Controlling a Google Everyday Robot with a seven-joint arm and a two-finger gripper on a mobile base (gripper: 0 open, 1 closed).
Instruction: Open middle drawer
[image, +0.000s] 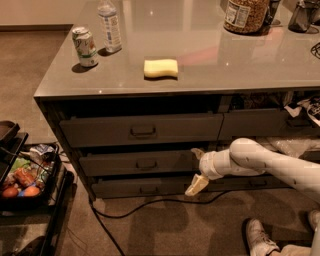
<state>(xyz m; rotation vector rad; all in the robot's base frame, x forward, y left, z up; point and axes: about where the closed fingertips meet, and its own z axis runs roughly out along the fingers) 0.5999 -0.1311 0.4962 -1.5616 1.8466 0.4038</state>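
The middle drawer (135, 163) is the wide dark-grey front of medium height in the left stack under the counter. It has a small bar handle (146, 164) at its centre. It stands out a little from the cabinet, like the fronts above and below it. My gripper (197, 169) is at the drawer's right end, well right of the handle. It is open, with one pale finger up by the drawer's top edge and the other down by the bottom drawer. Nothing is held between them. My white arm (265, 162) comes in from the right.
On the counter are a yellow sponge (160, 68), a can (86, 46), a water bottle (111, 25) and a jar (244, 15). A cart of snacks (25, 175) stands at the left. A black cable (150, 206) crosses the floor. A person's shoe (260, 237) is bottom right.
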